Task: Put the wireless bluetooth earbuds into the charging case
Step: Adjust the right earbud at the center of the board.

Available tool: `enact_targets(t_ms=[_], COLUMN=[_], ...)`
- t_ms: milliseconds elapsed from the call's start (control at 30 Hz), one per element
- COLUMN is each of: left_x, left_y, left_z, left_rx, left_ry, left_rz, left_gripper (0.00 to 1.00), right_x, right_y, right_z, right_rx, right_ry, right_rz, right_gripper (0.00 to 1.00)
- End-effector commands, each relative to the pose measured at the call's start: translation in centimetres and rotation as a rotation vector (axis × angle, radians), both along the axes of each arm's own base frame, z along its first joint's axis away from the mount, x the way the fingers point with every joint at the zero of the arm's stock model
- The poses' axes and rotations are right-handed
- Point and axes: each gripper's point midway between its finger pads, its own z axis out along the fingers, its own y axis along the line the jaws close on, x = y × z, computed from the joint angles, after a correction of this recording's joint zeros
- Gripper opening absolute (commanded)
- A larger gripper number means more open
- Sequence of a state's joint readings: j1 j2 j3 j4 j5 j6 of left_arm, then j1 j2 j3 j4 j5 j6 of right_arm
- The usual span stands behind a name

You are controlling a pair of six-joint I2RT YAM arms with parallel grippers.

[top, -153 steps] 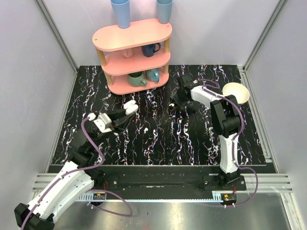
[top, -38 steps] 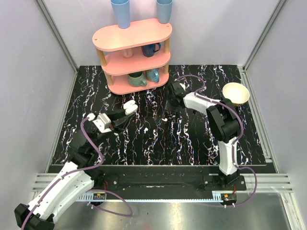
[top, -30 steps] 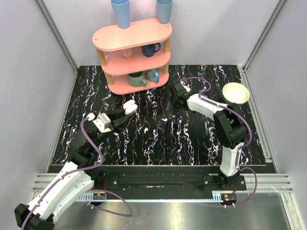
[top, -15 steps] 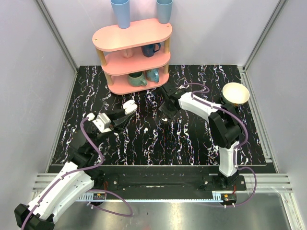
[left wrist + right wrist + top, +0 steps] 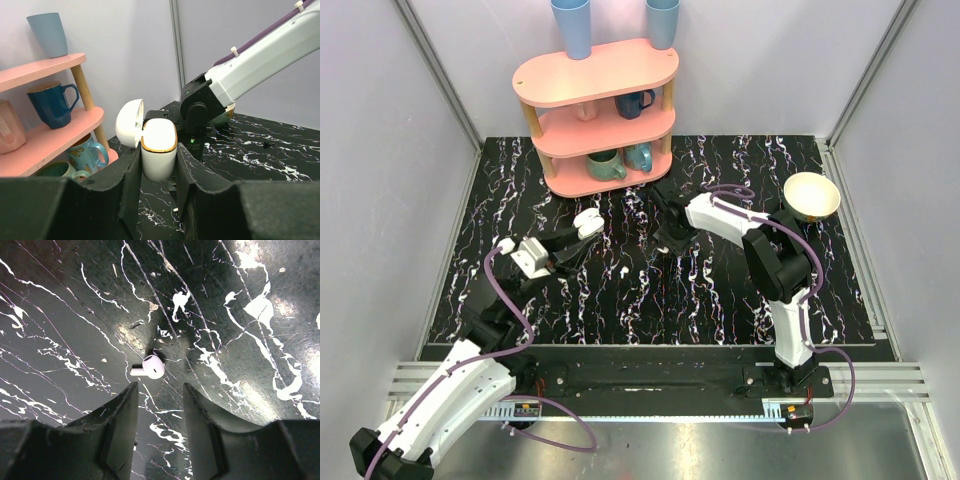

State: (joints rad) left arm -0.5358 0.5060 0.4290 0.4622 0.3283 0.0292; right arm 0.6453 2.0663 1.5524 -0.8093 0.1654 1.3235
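We see the left gripper (image 5: 159, 167) closed on the white charging case (image 5: 159, 152), its two dark fingers (image 5: 131, 182) pressed against the case's sides and holding it upright above the black marbled table (image 5: 720, 290). The case's lid (image 5: 129, 122) is swung open to the left, and a gold band runs round the mouth of the body. From the top view, this gripper and case hang left of the table's middle, in front of the pink shelf (image 5: 595, 75) with its mugs (image 5: 52, 102). The right gripper (image 5: 160, 387) is low over the table near the centre, just in front of the shelf, with its jaws parted by a narrow gap and holding nothing. One white earbud (image 5: 150, 367) lies on its side on the table just beyond that gap, apart from both fingertips. In the top view the earbud is too small for us to tell from the table's white streaks. A cream bowl (image 5: 811, 195) sits at the right edge of the table, well apart from both grippers.
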Motion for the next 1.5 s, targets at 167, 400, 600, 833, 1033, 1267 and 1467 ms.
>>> enact_targets(t_ms=[167,400,600,833,1033,1267,1467], left_x=[-0.3,-0.2,-0.2,0.0,0.0,0.0,-0.1], left_y=[0.5,0.5,0.3,0.3,0.1,0.1,0.2], left_z=[1.1,1.2,1.0,0.9,0.8,0.8,0.9], left_rx=[-0.024,-0.021,-0.020,-0.018,-0.014,-0.016,-0.018], left_ry=[-0.040,-0.041,-0.035,-0.033,-0.032,-0.029,-0.032], left_rz=[0.017,0.017,0.011,0.014,0.007,0.008,0.011], left_gripper=[0.00,0.00,0.00,0.00,0.00,0.00,0.00], right_x=[1.3,1.6,1.4,1.5,1.0,0.7,0.4], right_y=[-0.8,-1.5,-2.0,-1.9,-1.4,-1.7,-1.8], right_z=[-0.3,-0.9,-2.1,-2.3,-2.6,-2.8,-3.3], right_rx=[-0.035,-0.043,-0.030,-0.015,0.008,0.007,0.018], right_ry=[-0.030,-0.030,-0.001,0.002,0.033,0.033,0.044], right_rz=[-0.090,-0.136,-0.154,-0.151,-0.141,-0.177,-0.210], right_gripper=[0.48,0.44,0.41,0.35,0.44,0.46,0.36])
